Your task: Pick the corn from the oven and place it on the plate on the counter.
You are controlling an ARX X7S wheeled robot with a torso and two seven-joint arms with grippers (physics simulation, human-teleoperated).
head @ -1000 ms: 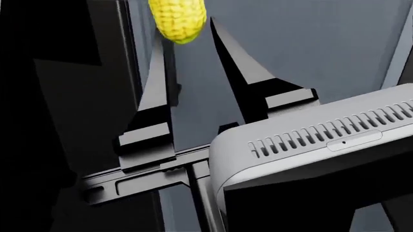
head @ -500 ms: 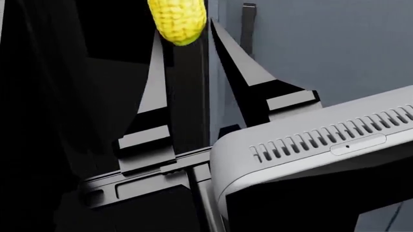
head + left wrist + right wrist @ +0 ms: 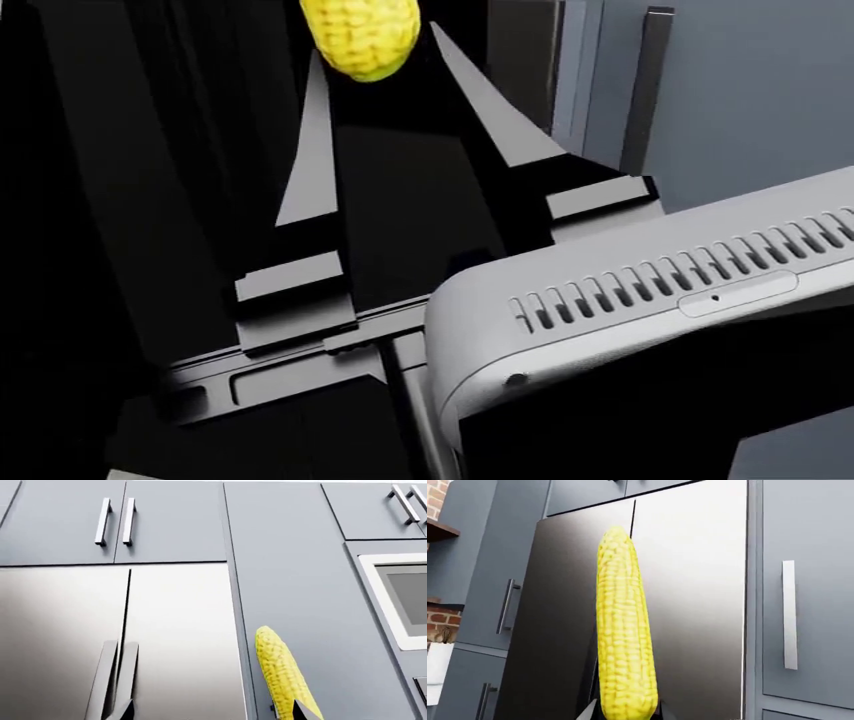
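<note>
While the backdrop's swung from grey cabinet to dark, the right gripper (image 3: 378,45) stays clamped on the corn (image 3: 360,35) and the left gripper (image 3: 212,712) hangs apart, so the carry's underway, no plate in sight.

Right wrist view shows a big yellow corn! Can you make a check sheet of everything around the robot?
Surface: no counter in view.
Job's things: corn upright, clamped at its lower end; plate not seen; oven not clearly seen.
Clutter: white pot with something sticking out of it, at one edge.
End effectors: right end effector shut on the corn; left end effector open, tips apart, nothing between them.
Cables: nothing seen.
Surroundings: steel double doors, grey-blue cabinets with bar handles, brick wall at one edge.
</note>
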